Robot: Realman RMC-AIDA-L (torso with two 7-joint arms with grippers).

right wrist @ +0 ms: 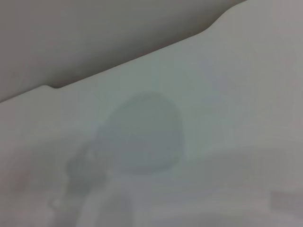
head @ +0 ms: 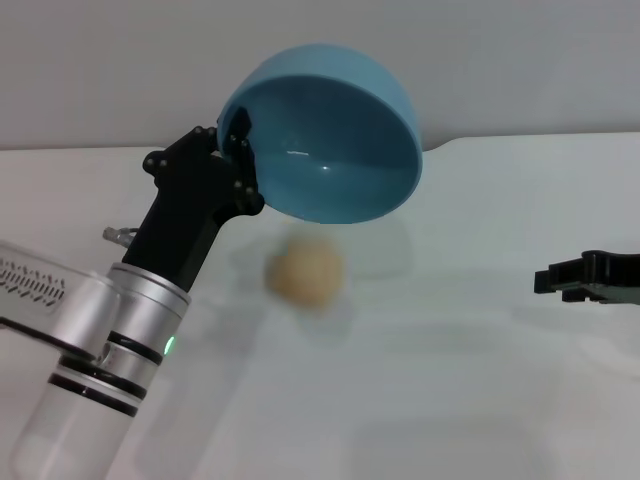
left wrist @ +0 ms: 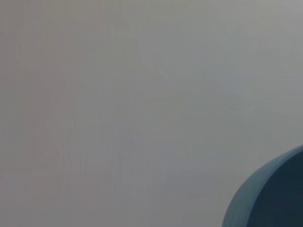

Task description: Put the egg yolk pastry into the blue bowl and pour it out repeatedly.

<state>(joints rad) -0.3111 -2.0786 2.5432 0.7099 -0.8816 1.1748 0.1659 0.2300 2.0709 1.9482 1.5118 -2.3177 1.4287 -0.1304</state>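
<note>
My left gripper (head: 240,150) holds the blue bowl (head: 330,135) by its rim, lifted above the table and tipped on its side, with the hollow facing me and nothing inside. The egg yolk pastry (head: 305,272), a pale tan ball, is falling towards the white table just below the bowl's lower rim and looks blurred. In the left wrist view only a curved part of the blue bowl (left wrist: 274,198) shows. My right gripper (head: 548,279) hovers low at the right edge of the head view, well away from the pastry. The right wrist view shows neither bowl nor pastry.
The white table (head: 450,380) runs back to a grey wall, with its far edge (right wrist: 142,59) stepped near a corner. A faint round shadow (right wrist: 142,132) lies on the table surface.
</note>
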